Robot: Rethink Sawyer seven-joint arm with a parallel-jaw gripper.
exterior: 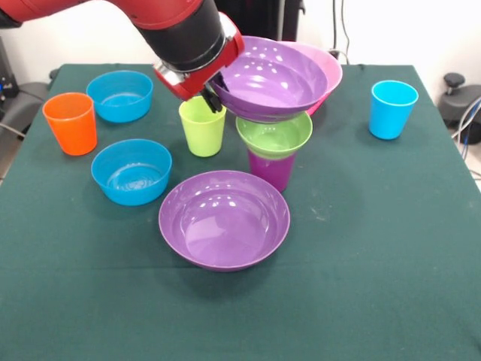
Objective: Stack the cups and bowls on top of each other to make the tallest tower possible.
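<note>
My gripper [213,95] is shut on the left rim of a wide purple bowl [274,79] and holds it tilted just above the tower. The tower is a small green bowl [274,137] sitting on the purple cup [270,170] at the table's middle. I cannot tell whether the held bowl touches the green bowl. The big pink bowl [328,69] stands right behind the held bowl. A second wide purple bowl [224,219] lies in front of the tower. The lime green cup [202,126] stands left of the tower, close under my gripper.
Two blue bowls [120,95] [131,171] and the orange cup [71,122] stand at the left. The light blue cup [393,109] stands alone at the right. All rest on the green-covered table [376,263].
</note>
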